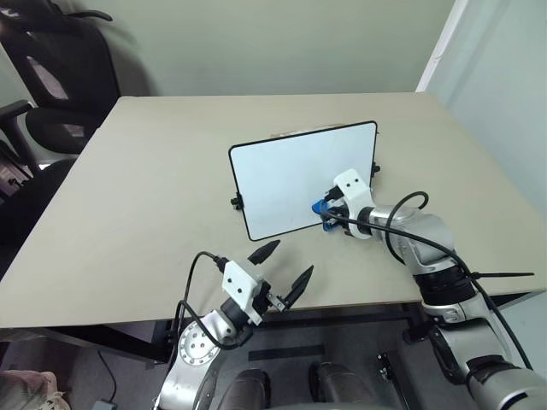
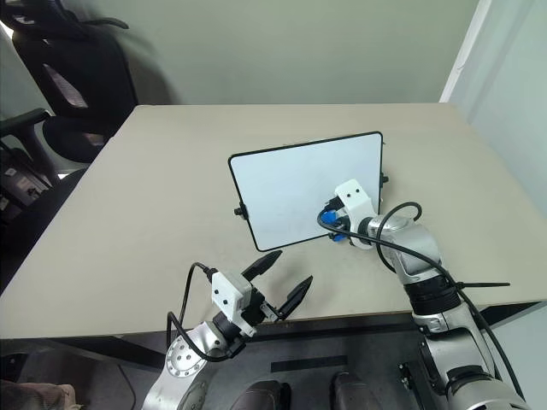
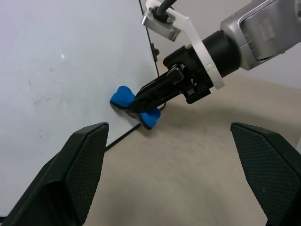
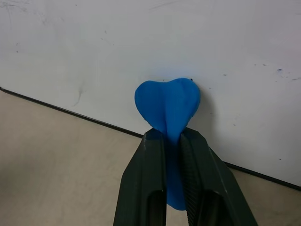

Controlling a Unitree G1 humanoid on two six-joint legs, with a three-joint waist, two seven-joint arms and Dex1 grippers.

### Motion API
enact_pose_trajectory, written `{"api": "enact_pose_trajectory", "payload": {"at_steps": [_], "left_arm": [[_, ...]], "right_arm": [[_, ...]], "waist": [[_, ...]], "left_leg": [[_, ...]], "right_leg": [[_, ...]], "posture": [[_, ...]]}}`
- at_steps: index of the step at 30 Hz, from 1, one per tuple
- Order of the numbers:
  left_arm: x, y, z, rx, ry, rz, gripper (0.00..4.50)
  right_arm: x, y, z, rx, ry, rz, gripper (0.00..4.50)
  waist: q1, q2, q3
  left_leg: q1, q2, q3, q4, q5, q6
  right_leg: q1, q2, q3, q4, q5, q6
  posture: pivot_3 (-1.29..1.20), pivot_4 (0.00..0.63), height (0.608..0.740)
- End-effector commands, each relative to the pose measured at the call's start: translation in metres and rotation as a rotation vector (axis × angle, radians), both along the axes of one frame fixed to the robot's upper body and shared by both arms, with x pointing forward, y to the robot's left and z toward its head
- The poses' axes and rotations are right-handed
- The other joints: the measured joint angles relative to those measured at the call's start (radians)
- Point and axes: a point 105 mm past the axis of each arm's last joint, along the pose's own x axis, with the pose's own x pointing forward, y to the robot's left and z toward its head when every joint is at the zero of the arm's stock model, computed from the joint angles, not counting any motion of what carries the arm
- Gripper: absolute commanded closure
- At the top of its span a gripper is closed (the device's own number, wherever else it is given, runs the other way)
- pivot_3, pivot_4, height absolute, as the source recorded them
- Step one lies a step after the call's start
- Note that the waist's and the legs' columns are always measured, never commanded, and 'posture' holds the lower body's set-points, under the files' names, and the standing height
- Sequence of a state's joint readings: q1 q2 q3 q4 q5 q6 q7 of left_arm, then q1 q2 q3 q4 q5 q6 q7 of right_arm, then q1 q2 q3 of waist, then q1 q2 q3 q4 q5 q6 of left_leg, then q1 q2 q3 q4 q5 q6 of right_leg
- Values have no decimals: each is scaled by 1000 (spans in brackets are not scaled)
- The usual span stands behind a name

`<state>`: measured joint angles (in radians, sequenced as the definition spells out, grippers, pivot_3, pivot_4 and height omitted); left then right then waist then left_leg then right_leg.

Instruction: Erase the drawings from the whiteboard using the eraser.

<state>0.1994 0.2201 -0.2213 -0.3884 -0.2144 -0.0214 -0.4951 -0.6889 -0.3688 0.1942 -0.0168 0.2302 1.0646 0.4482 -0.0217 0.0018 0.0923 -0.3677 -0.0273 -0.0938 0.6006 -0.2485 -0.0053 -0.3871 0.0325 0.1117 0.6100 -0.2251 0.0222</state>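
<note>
A beige table [image 1: 154,196] stood before a pale green wall, with black office chairs [image 1: 51,85] off its far left corner. The whiteboard [image 1: 299,175] was propped upright near the middle of the table, tilted back a little, its face turned toward the robot and its black side knobs seen at both edges. Its surface was largely white; only faint smudges and tiny specks were made out in the wrist views.

The eraser [image 3: 134,106] was held against the board's face, close to the lower right corner, just above the bottom frame. It was pinched at its narrow middle between the fingers of the right gripper [image 4: 173,141], which were closed tight on it, so that one blue lobe stood out past the fingertips and touched the white surface, while the other lobe showed below the fingers. The right arm was stretched forward over the table's right side, its gripper angled down and leftward at the board.

The left gripper [image 1: 286,269] was kept low over the near table edge, in front of the board and apart from it, its two fingers spread wide with nothing between them.
</note>
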Motion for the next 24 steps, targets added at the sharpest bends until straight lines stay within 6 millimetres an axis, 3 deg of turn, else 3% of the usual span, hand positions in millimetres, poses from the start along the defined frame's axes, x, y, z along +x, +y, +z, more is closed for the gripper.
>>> {"api": "enact_pose_trajectory", "payload": {"at_steps": [1,6,15,18,24], "left_arm": [[-1,-1,13,-23,-46,-5,0],[0,1,13,-21,-48,-3,0],[2,0,13,-19,-47,-9,0],[3,-4,9,-18,-40,-19,0],[2,-8,6,-18,-35,-21,0]], "right_arm": [[14,-13,48,32,-177,-47,4287],[16,-30,80,80,-285,-90,4287],[10,-38,81,86,-282,-112,4287],[-7,-70,66,60,-287,-189,4287],[-37,-117,68,81,-236,-309,4287]], "waist": [[0,0,1],[1,0,1],[5,2,-1],[15,-2,-6],[29,0,-6]], "left_leg": [[0,0,0,0,0,0],[-2,0,0,0,0,0],[0,0,0,0,4,7],[1,1,0,0,5,8],[0,1,3,2,1,7]], "right_leg": [[0,0,0,0,0,0],[-1,0,0,0,0,-1],[1,0,0,0,3,2],[3,0,-1,-1,2,3],[6,0,0,-3,-2,5]], "posture": [[0,150,736],[0,150,736],[0,150,736],[0,150,736],[0,150,736]]}}
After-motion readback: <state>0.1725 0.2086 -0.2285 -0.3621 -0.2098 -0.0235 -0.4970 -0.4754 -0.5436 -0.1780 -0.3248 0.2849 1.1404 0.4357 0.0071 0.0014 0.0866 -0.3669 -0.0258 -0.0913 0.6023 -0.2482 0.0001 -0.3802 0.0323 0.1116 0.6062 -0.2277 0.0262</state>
